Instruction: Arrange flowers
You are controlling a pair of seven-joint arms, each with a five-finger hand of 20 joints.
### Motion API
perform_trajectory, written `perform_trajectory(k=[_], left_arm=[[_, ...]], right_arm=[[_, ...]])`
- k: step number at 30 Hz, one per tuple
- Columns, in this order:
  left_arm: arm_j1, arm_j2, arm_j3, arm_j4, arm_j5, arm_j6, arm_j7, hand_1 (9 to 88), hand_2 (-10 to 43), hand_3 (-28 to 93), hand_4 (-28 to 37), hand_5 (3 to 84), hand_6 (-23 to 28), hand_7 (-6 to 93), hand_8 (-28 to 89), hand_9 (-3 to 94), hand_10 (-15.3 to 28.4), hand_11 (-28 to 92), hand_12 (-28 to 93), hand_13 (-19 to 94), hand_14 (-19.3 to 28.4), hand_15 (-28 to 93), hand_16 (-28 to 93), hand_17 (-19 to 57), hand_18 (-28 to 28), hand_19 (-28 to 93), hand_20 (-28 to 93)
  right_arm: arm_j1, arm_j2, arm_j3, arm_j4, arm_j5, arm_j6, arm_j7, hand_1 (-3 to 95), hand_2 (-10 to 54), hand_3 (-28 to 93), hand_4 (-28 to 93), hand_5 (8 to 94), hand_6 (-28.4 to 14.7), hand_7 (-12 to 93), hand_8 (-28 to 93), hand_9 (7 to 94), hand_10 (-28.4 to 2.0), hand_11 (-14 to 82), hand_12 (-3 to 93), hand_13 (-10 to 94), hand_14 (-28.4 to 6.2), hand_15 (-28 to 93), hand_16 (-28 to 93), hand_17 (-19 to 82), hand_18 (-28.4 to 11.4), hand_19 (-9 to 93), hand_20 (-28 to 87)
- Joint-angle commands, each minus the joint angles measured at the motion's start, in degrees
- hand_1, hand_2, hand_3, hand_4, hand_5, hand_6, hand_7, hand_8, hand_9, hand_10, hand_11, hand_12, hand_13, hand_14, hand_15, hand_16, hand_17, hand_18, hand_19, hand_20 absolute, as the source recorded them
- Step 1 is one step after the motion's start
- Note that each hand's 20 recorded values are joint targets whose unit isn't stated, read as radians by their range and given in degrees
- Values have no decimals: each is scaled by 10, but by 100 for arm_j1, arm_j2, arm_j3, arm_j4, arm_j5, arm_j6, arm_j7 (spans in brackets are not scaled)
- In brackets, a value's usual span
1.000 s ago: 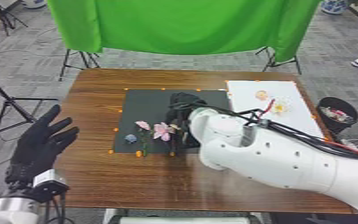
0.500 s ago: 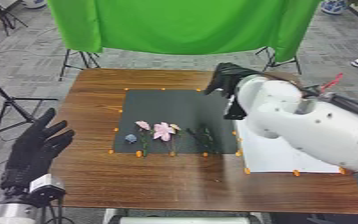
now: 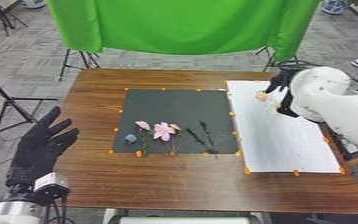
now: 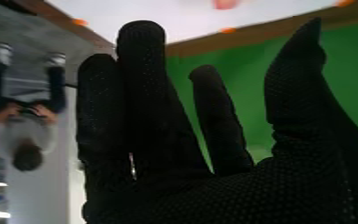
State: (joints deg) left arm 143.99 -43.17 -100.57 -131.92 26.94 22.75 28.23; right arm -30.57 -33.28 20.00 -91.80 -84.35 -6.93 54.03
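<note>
My right hand (image 3: pixel 289 92) is over the far part of the white sheet (image 3: pixel 278 145), beside a peach flower (image 3: pixel 262 95); a pale bloom is partly hidden near it. In the right wrist view the hand (image 4: pixel 167 130) has straight, spread fingers and holds nothing; a pink blossom (image 4: pixel 225 4) is beyond on the white sheet. On the black sheet (image 3: pixel 171 107) lie a blue flower (image 3: pixel 131 138), a pink bud (image 3: pixel 143 125), a larger pink flower (image 3: pixel 163 131) and green stems (image 3: pixel 207 136). Straight-fingered and empty, my left hand (image 3: pixel 38 150) is at the table's left edge.
Orange markers (image 3: pixel 247 170) line both sheets on the brown table (image 3: pixel 158 182). Behind the table hangs a green cloth (image 3: pixel 175 25). Tripod stands (image 3: pixel 14 105) are on the floor at the left.
My right hand has moved from the black sheet out to the right, over the far part of the white sheet, uncovering the green stems. The left hand has barely shifted.
</note>
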Motion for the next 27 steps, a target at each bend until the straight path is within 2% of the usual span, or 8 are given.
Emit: perform_trajectory(k=[1,9,10,17,19,22,24,27], left_arm=[[30,-79,-1,-1,8,-24,-17,291,73,614,-208,321,80,69,-70,269,185,234,111,190,277,559,-125,-88,284,525,-4],[-70,-82,38,25,37,-66,-37,292,74,613,-208,321,80,69,-70,269,186,235,112,192,277,559,-123,-87,284,526,-3],[-52,-17,57,44,-37,-36,37,292,74,613,-208,321,80,70,-70,269,185,235,112,192,277,559,-123,-87,284,526,-3],[-119,-156,67,65,58,-84,-81,292,74,615,-208,321,80,69,-70,270,185,235,112,193,276,560,-122,-87,284,525,-3],[-99,-214,30,63,113,-136,-129,292,74,615,-208,320,80,69,-70,270,186,235,111,193,277,561,-123,-87,284,525,-3],[-136,-161,63,65,70,-108,-95,292,74,614,-208,321,79,69,-70,270,186,235,111,193,277,561,-123,-87,284,525,-3],[-197,-239,70,80,151,-171,-217,292,74,615,-208,321,79,70,-70,270,187,236,111,194,276,561,-123,-87,284,526,-3],[-216,-116,132,91,58,-137,-132,292,75,614,-208,321,80,70,-70,270,187,236,111,194,277,561,-124,-87,284,526,-3]], right_arm=[[-468,-63,268,159,63,-294,191,293,0,823,-263,448,-49,110,-94,458,-200,90,145,612,-138,619,93,453,-160,932,-30],[-690,-203,442,403,171,-464,380,295,0,820,-264,432,-43,108,-92,449,-203,80,146,617,-139,649,89,455,-161,932,-20],[-698,-213,414,454,172,-397,345,295,0,819,-265,427,-42,106,-93,447,-203,78,145,619,-138,658,90,455,-161,932,-19],[-853,-155,390,467,149,-250,259,304,-4,816,-267,398,-21,112,-95,439,-197,74,145,623,-136,689,83,448,-163,932,-16],[-868,-168,339,442,43,-250,206,315,-10,815,-269,406,-12,119,-98,454,-186,80,146,624,-134,690,80,444,-164,932,-19],[-727,-126,-40,411,-134,109,-8,341,-21,809,-274,430,-4,131,-106,489,-170,92,143,636,-125,674,74,442,-164,932,-28],[-717,-125,-106,433,-313,-14,-218,372,-34,799,-279,467,4,157,-121,530,-154,107,139,660,-111,648,79,445,-162,932,-41],[-472,-57,-642,421,-679,374,-292,429,-72,789,-280,519,17,171,-127,601,-116,129,137,695,-83,616,91,446,-157,932,-40]])
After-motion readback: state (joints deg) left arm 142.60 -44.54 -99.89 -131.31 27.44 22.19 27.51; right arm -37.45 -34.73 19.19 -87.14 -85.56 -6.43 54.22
